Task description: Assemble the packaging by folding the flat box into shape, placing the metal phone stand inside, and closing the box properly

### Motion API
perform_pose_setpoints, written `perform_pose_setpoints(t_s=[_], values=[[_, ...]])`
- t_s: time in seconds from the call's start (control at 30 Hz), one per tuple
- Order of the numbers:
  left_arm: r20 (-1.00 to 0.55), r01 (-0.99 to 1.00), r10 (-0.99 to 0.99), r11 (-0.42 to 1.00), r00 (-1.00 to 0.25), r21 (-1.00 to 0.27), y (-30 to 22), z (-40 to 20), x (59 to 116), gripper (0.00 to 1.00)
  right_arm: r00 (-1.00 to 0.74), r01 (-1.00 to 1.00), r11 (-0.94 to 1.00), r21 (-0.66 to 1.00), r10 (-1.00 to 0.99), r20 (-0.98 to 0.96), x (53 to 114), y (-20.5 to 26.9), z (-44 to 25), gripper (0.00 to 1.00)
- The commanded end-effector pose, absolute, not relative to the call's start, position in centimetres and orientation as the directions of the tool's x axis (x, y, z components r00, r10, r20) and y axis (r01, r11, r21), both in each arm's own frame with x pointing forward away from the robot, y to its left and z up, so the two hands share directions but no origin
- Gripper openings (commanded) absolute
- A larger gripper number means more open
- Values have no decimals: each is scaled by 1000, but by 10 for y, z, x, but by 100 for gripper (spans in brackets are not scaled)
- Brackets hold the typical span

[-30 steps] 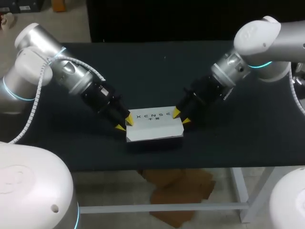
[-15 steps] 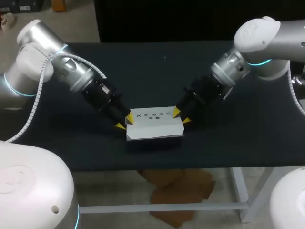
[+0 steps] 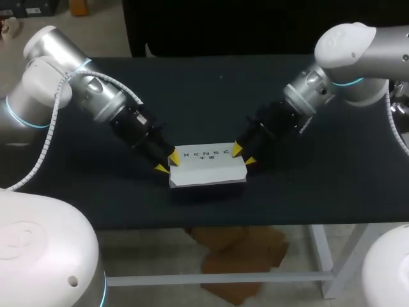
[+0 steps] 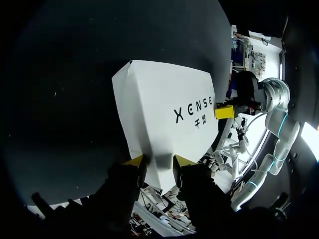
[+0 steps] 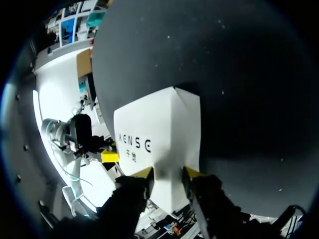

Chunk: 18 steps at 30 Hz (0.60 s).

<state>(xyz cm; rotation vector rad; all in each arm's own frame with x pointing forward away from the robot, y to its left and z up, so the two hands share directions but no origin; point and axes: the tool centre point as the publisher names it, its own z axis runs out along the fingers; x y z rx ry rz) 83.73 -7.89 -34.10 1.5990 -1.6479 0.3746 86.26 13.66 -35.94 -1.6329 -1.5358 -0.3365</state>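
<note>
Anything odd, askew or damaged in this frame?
Nothing stands out. The box is held intact above the table, with the left claw and right claw each pinching one end.

A white box (image 3: 206,166), folded into shape, printed face up, is held above the dark table (image 3: 307,185), a little in front of its middle.

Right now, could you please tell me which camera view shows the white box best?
The head view: the whole white box shows, top and front side, with the left end effector and right end effector at its ends. Each wrist view shows mostly its top, the near end partly hidden.
</note>
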Motion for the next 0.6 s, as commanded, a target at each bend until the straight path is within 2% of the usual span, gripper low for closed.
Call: perform_pose_setpoints(t_s=[0.03, 0.6], values=[[700, -933, -705, 167, 113, 319, -94, -341, 843, 37, 211, 908, 127, -399, 684, 698, 866, 153, -360, 41], [702, -922, -698, 166, 142, 351, -92, -341, 844, 38, 214, 905, 129, -405, 686, 696, 868, 154, -357, 42]])
